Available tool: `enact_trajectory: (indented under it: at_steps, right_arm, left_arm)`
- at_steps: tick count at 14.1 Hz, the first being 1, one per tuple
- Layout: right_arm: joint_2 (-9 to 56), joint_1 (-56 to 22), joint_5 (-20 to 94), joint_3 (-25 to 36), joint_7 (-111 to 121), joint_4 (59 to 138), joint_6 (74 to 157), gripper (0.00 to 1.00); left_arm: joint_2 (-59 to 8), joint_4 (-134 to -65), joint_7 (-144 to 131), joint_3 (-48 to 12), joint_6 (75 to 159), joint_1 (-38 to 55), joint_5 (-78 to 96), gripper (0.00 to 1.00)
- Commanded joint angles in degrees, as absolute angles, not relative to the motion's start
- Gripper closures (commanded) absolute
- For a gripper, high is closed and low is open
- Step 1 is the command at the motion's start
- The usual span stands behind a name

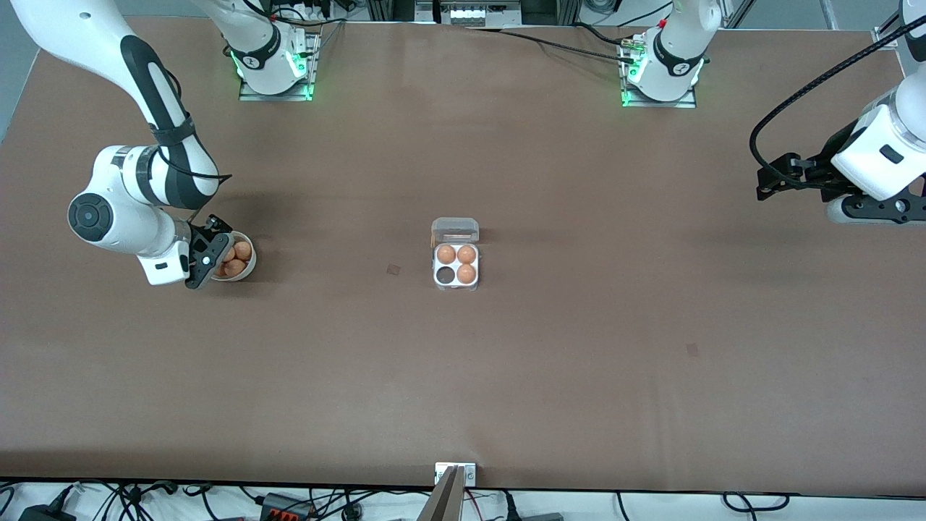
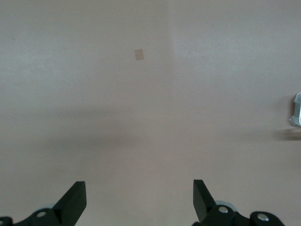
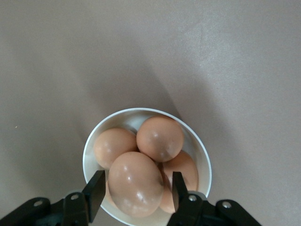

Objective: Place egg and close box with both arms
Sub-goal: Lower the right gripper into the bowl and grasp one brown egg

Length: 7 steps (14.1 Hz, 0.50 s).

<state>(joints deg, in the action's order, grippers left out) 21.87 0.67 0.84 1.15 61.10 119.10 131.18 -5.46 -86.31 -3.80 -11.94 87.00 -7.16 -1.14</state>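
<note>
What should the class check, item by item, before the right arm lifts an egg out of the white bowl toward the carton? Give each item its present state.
1. Right pincer straddles one egg in the bowl: ok, a finger on either side.
2. Grip firm enough to lift: not yet; the fingers are still closing.
3. Neighbouring eggs free of the fingers: cannot tell; they crowd close.
4. Box lid open: ok, the lid is folded back.
5. Empty cell available: ok, three of four cells hold eggs.
6. Left pincer out of the way: ok, open, waiting over bare table at its own end.
</note>
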Motion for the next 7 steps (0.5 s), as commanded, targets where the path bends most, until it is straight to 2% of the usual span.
enact_trajectory:
  at_steps: [1, 3, 7]
  right_arm:
    - [21.18, 1.05, 1.05, 0.79, 62.31, 119.44, 131.31, 0.72]
    - [20.92, 1.14, 1.14, 0.79, 62.23, 119.18, 131.13, 0.85]
    - [20.48, 1.32, 1.93, 0.88, 62.05, 113.75, 124.57, 0.89]
  left_arm:
    - [-5.19, -85.34, -2.55, -12.13, 85.78, -7.38, -1.76, 0.00]
    - [-5.19, -85.34, -2.55, -12.13, 85.78, -7.29, -1.76, 0.00]
    - [-5.10, -85.34, -2.55, -12.13, 85.78, -7.21, -1.76, 0.00]
